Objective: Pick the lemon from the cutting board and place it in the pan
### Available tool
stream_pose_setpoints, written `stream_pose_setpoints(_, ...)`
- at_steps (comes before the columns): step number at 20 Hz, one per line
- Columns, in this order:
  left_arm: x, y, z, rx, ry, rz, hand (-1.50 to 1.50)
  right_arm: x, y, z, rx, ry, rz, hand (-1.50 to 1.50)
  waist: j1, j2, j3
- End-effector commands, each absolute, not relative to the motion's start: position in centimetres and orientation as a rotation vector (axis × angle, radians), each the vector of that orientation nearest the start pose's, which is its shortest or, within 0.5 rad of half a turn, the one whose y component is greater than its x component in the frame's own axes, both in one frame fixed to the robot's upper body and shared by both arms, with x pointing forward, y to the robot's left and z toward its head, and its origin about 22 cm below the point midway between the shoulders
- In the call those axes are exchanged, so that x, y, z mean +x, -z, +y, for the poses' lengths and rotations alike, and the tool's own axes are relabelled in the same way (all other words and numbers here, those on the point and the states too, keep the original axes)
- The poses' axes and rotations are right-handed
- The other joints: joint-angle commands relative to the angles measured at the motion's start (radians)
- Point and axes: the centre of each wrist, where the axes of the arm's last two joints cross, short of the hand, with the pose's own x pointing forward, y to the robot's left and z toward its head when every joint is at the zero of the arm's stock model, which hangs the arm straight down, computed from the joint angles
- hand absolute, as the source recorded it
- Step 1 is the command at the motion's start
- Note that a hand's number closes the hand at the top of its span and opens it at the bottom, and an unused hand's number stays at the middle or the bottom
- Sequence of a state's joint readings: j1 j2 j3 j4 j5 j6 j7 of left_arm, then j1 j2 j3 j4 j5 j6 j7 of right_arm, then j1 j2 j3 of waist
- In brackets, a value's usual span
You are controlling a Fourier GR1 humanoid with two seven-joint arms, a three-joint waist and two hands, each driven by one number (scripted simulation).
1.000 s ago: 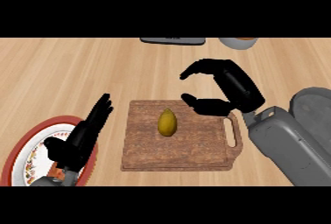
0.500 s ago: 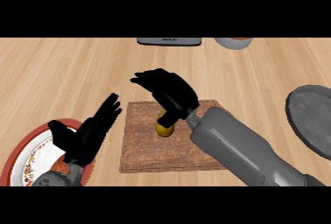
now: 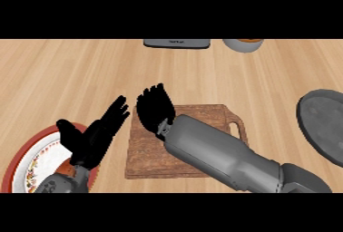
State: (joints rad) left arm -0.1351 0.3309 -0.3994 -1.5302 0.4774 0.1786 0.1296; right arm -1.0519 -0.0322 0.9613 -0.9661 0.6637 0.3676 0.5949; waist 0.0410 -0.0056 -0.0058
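From my station, the right hand (image 3: 155,111) is over the far left corner of the cutting board (image 3: 216,116), back of the hand towards me. Its fingers (image 3: 153,97) are straight and lie side by side, pointing away from me, and I see nothing gripped in them. Its grey forearm (image 3: 214,154) runs from those fingers down to the lower right, covering the middle of the board.

I cannot see the lemon anywhere. The hand and forearm hide the part of the board beneath them, so I can't say whether it lies there.

The left hand (image 3: 94,138) is just left of the right fingers, off the board's left edge. Its fingers (image 3: 115,113) are straight and a little spread, slanting up towards the right hand's fingers, and it holds nothing. Its palm sits above the right rim of a red-edged plate (image 3: 23,158).

The pan (image 3: 325,124) is well to the right of the right fingers, beyond the board's handle, partly cut off by the view's edge. Far ahead of both sets of fingertips, at the counter's (image 3: 80,72) back edge, are a grey box (image 3: 175,43) and a bowl (image 3: 243,44).
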Motion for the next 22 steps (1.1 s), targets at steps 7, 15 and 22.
stream_pose_setpoints(7,25.8,-1.3,20.3,-0.26,0.142,-1.336,0.0,29.5,-8.0,5.0,-1.058,-2.107,-0.484,-1.5,0.03,0.006,0.003)
stream_pose_setpoints(15,27.3,-2.3,20.8,-0.271,0.126,-1.365,0.0,27.3,-6.6,5.4,-1.099,-2.049,-0.489,-1.5,0.013,0.007,0.004)
stream_pose_setpoints(22,27.2,-2.4,20.2,-0.262,0.127,-1.352,0.0,27.9,-5.3,5.3,-1.263,-2.077,-0.441,-1.5,0.013,0.01,0.004)
